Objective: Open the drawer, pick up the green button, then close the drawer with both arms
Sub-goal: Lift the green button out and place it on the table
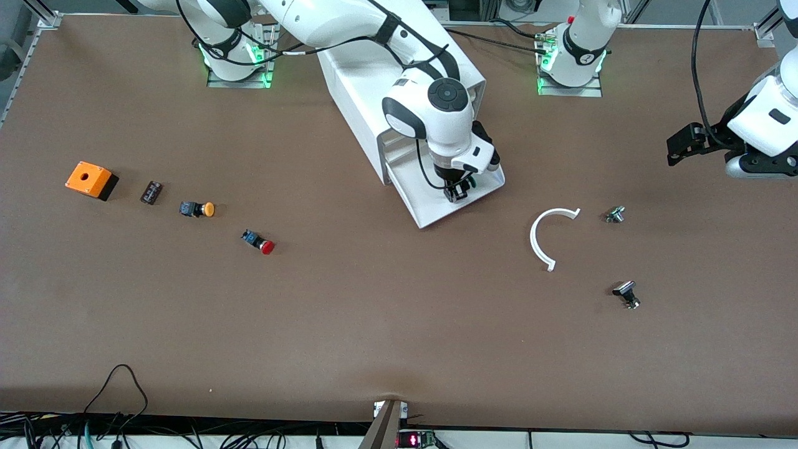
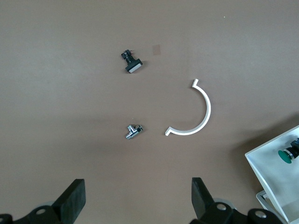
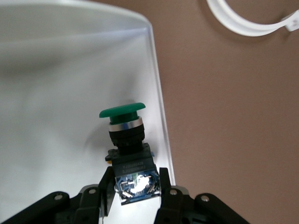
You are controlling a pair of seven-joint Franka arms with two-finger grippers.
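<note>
The button lies in the pulled-out drawer, and it sits squarely between the fingers of the right hand: the two fingers are pressed in on its blue-and-black body, one on each flank, while the round green cap juts straight out ahead of the fingertips. Its long axis, then, runs in line with the hand's own reach rather than across it, so the pinch is taken on the squarer rear block and not on the cap (a sensible place, since the cap looks smooth and rounded). The button looks to be low in the tray, close to the drawer's front wall; whether it has left the floor cannot be told. What the coming move turns on, as I judge it, is that the way out is straight up from the tray, with that front wall just beside the button and the side wall farther off. The right arm is plainly the nearer one, reaching from its base over the white cabinet to the drawer. The left hand waits with its fingers spread wide, holding nothing, up over the bench toward its own end, above a white curved strip and two small metal parts, well apart from the drawer it may later help to shut.
</note>
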